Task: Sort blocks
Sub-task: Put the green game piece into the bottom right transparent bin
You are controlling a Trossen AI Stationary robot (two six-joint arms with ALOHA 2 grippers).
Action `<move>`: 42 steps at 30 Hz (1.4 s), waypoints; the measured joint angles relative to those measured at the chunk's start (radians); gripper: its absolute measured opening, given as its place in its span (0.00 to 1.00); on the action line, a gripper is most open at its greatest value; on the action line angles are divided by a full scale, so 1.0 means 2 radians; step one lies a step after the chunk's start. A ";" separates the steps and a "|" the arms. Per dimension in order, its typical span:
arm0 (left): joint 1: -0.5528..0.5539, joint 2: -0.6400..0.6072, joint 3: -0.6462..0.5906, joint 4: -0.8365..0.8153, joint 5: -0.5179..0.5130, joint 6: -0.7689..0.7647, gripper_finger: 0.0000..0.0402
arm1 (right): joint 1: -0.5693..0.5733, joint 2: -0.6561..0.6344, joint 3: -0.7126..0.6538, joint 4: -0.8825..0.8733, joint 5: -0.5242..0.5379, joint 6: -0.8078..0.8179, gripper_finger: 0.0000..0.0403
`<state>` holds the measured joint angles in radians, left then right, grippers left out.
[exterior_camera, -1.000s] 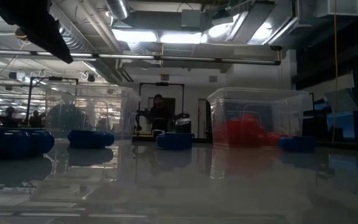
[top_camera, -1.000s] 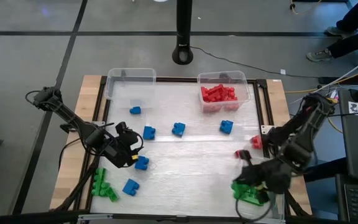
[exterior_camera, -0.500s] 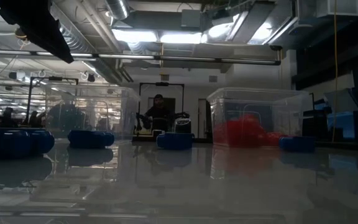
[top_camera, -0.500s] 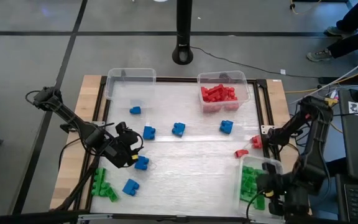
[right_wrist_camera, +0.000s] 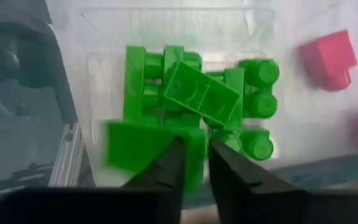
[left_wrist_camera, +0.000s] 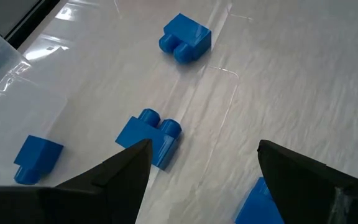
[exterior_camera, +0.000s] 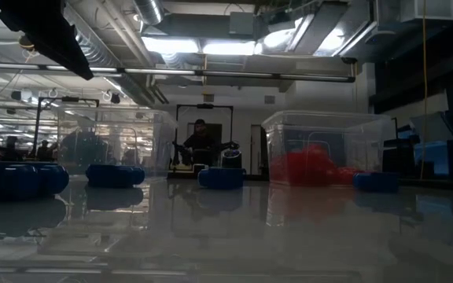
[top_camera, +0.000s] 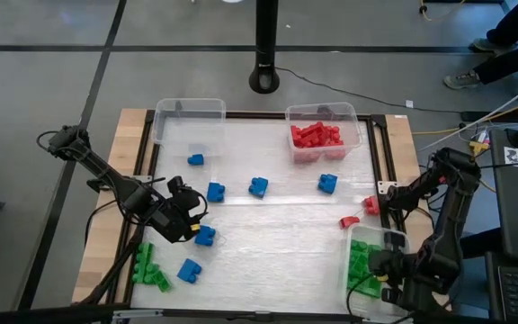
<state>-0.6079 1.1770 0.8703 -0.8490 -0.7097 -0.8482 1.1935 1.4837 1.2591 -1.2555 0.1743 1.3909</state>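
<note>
Lying at the lower left of the high view are loose green blocks point(top_camera: 150, 268) with a blue block point(top_camera: 189, 270) beside them. Hovering just above them in the frame, the left gripper point(top_camera: 190, 219) is holding its fingers spread wide with nothing between them, a blue block point(top_camera: 205, 236) sitting just beside it. Toward the upper middle, an almost empty clear bin point(top_camera: 188, 121) is standing left of the bin of red blocks point(top_camera: 323, 133), with more blue blocks point(top_camera: 258, 186) scattered between. At the lower right, the right gripper point(top_camera: 390, 277) is hanging over a bin of green blocks point(top_camera: 364, 261), its fingers nearly together and letting go of a green block; two red blocks point(top_camera: 370, 205) are lying just above.
</note>
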 joint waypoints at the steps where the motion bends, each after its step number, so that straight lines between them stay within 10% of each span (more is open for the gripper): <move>1: 0.000 0.000 0.000 0.000 0.000 0.000 0.70 | -0.003 0.000 0.000 -0.002 -0.008 0.000 0.21; 9: 0.000 0.000 0.000 0.000 0.003 0.009 0.70 | -0.045 -0.043 0.000 0.006 -0.044 -0.023 0.56; 15: -0.002 0.000 0.000 -0.001 0.068 0.005 0.70 | -0.103 -0.071 0.000 0.044 0.111 -0.170 0.69; 21: -0.015 0.000 0.000 -0.006 0.151 -0.030 0.70 | -0.198 -0.046 -0.006 0.157 0.204 -0.440 0.71; 28: -0.058 0.000 0.000 -0.008 0.241 -0.104 0.70 | -0.295 0.016 -0.050 0.382 0.175 -0.703 0.69; 42: -0.184 0.056 0.000 -0.007 0.301 -0.314 0.70 | -0.359 0.177 -0.071 0.592 0.156 -0.803 0.69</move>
<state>-0.9766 1.2891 0.8700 -0.8634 -0.1073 -1.4765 0.4747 1.8381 1.1175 -0.0722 0.4866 -0.2146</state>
